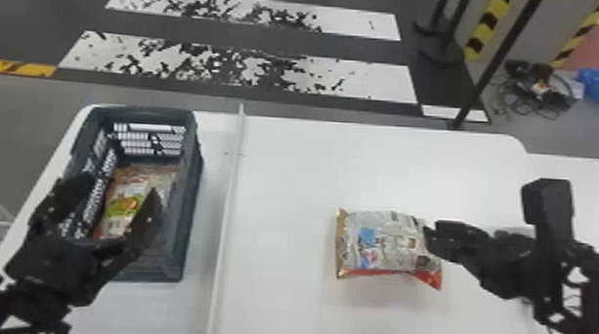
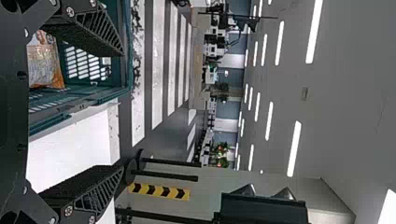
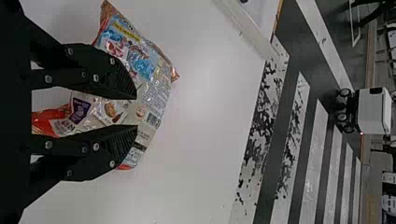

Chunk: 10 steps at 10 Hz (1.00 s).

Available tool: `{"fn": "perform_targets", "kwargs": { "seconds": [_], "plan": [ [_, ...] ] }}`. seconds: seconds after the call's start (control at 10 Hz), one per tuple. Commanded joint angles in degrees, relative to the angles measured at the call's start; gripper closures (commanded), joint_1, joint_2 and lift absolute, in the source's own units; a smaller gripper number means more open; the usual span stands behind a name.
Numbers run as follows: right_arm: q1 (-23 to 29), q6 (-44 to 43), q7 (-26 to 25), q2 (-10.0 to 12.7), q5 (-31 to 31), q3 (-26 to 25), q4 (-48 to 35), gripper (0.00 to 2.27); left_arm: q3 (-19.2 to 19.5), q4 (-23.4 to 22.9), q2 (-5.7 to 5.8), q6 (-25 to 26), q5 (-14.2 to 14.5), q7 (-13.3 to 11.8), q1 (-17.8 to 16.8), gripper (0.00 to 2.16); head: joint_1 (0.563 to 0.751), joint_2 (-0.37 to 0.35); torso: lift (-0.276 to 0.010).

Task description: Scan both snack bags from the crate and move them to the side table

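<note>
Silver-and-red crinkly plastic snack bag (image 1: 382,242) lies flat on a white table (image 1: 288,173), right of a thin white raised strip (image 1: 233,175). Right gripper (image 3: 137,112) is at its side, black fingers apart, bag showing between and beyond them; contact can't be told. Looks light, soft, puffy; film probably slippery, contents likely crushable. Best hold: across the plump body near the middle, gentle squeeze, since a corner or end seal could let it swing or slip. Keep the barcode uncovered for scanning. Second bag, clear-and-brown plastic with a green label (image 1: 124,206), lies inside a dark grey-blue plastic crate (image 1: 191,212), left of the strip. Probably limp, contents may shift; take it mid-body, clear of the crate walls. Left gripper (image 1: 121,185) hangs over the crate, fingers wide apart, nothing between them. Striped floor (image 1: 250,68) beyond the table.
</note>
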Motion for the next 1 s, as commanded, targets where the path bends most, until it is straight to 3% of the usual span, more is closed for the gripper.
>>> {"fn": "perform_targets", "kwargs": {
  "seconds": [0.0,0.5,0.9],
  "plan": [
    [-0.25,-3.59,1.68,0.41,3.17,1.17,0.93,2.25,0.00,0.08,0.00,0.00,0.00,-0.07,0.00,0.15,0.695,-0.048,-0.075],
    [-5.08,-5.18,2.30,1.82,8.18,7.41,11.12,2.25,0.09,0.25,-0.09,0.00,0.00,-0.07,0.00,0.15,0.695,-0.028,-0.075],
    [-5.96,-9.57,1.95,2.69,11.78,10.31,18.51,2.25,0.18,0.61,-0.09,-0.18,0.09,-0.07,0.00,0.15,0.695,-0.017,-0.075]
  ]
}}
